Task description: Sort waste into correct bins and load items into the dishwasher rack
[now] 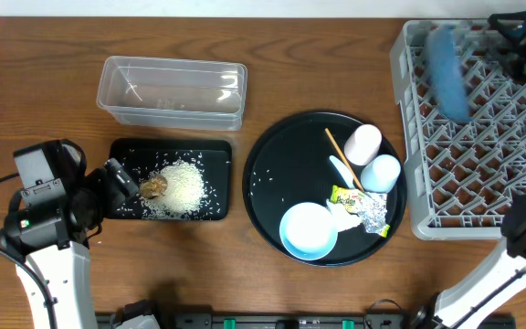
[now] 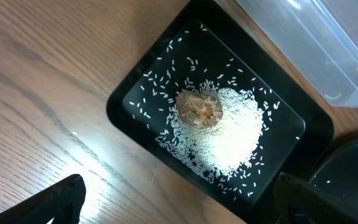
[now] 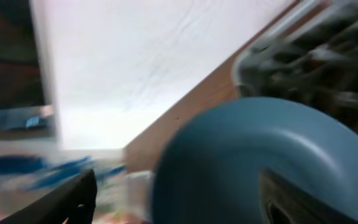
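Note:
A dark-blue plate point(image 1: 447, 73) stands on edge, blurred, in the far left part of the grey dishwasher rack point(image 1: 482, 196). My right gripper point(image 1: 511, 38) hovers over the rack's far corner, open and apart from the plate. The plate point(image 3: 253, 155) fills the right wrist view between the spread fingers point(image 3: 73, 199). Loose rice with a brown lump point(image 1: 156, 185) lies in the shallow black bin point(image 1: 213, 151). My left gripper point(image 1: 119, 178) is open at that bin's left end, holding nothing. The clear tub point(image 1: 172, 91) stands behind it.
The round black tray point(image 1: 272, 174) holds a white cup point(image 1: 363, 143), a light-blue cup point(image 1: 382, 172), a pale-blue bowl point(image 1: 309, 230), a wooden stick point(image 1: 339, 151), a white spoon point(image 1: 341, 170), a yellow-green wrapper point(image 1: 345, 195), foil point(image 1: 373, 213) and tissue point(image 1: 343, 217).

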Robot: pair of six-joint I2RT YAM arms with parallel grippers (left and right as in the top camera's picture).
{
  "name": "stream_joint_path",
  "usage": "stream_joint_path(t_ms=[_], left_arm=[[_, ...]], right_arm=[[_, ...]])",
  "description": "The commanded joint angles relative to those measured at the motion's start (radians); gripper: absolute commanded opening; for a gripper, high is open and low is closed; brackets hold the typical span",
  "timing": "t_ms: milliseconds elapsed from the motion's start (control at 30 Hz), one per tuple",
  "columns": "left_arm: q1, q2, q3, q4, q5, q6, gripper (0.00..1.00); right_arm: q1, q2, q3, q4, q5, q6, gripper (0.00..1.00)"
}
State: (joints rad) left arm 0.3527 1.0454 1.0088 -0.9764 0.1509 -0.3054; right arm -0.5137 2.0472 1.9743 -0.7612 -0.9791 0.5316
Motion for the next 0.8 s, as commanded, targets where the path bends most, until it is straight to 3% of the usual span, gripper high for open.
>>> stream_joint_path(t_ms=[0,133,400,567,767], left_arm=[[0.005,-0.001,0.022,-0.003,-0.003,0.02,0.98],[0.005,-0.001,0.022,-0.003,-0.003,0.02,0.98],[0.005,-0.001,0.022,-0.003,-0.003,0.02,0.98],[0.005,-0.001,0.022,-0.003,-0.003,0.02,0.98],[0.005,-0.001,0.022,-0.003,-0.003,0.02,0.98]], right_arm=[[0.002,-0.127,0.015,-0.049,0.272,-0.099,0.8],[0.018,-0.179,0.015,-0.117,0.452,-0.177,0.86],[0.087,-0.193,0.015,-0.176,0.542,-0.281,0.81],[0.232,-0.193,0.015,-0.187,0.594,-0.325,0.82],[0.446,-0.181,0.015,-0.207,0.793,-0.371,0.82]])
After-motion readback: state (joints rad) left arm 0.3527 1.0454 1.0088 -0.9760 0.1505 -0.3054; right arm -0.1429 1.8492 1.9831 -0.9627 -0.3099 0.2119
